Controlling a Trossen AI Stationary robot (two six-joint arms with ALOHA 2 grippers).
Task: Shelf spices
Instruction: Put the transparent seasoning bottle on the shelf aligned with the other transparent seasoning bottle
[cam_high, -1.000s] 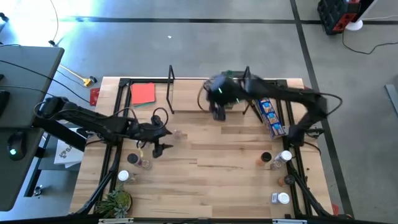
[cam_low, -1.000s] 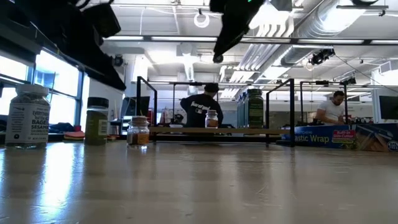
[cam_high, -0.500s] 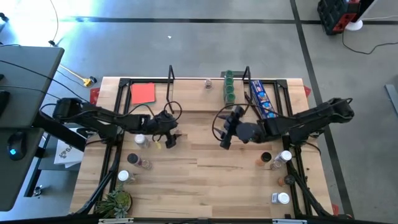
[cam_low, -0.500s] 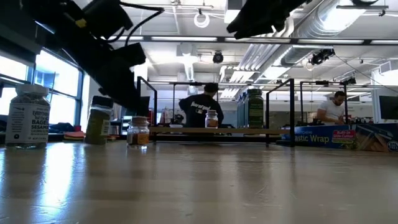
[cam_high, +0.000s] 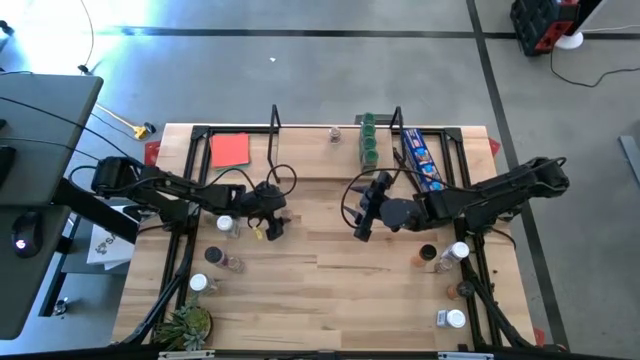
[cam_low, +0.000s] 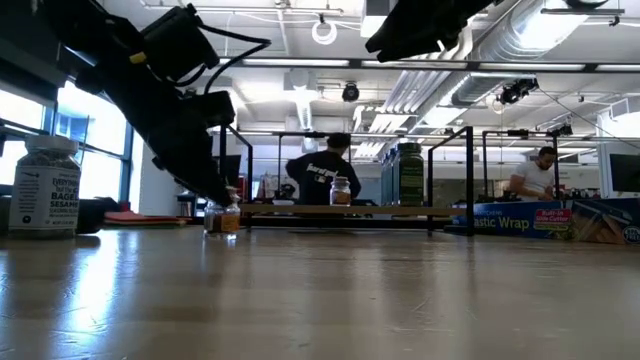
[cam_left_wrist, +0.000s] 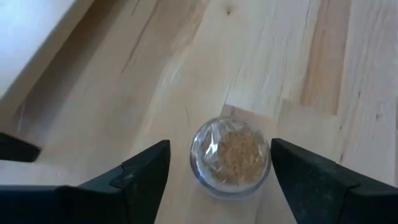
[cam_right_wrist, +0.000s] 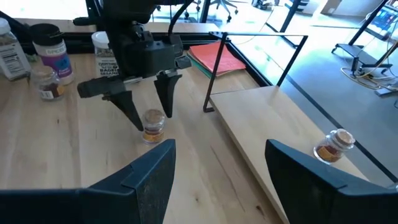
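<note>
Left wrist view looks straight down on a small clear jar (cam_left_wrist: 231, 157) of orange-brown spice with a tan cork stopper, standing upright on the wooden table (cam_left_wrist: 348, 56) between the two dark fingers (cam_left_wrist: 140, 177) of the left gripper (cam_left_wrist: 219, 180). The jaws stand wide, one on each side of the jar with bare wood showing in both gaps, so nothing is gripped yet. In the high view that left gripper (cam_high: 270, 222) sits at about nine o'clock from the table's middle, and the shelf (cam_high: 300, 155) lies toward twelve o'clock with a few jars already on it, the green-capped ones (cam_high: 368, 140) near its right end. More spices wait at about seven and four o'clock along the table's near edges.

The right gripper (cam_right_wrist: 219, 171) hovers near the table's middle, at about three o'clock from the left one, jaws apart and empty, facing the left arm's work.

The jar looks light, rigid and smooth-walled, probably glass, so it could slip or tip if pinched off-centre. The sound hold would be across the round body, below the top, with the pads squarely opposite each other and only moderate pressure. It should stay upright on the way to the shelf board.
</note>
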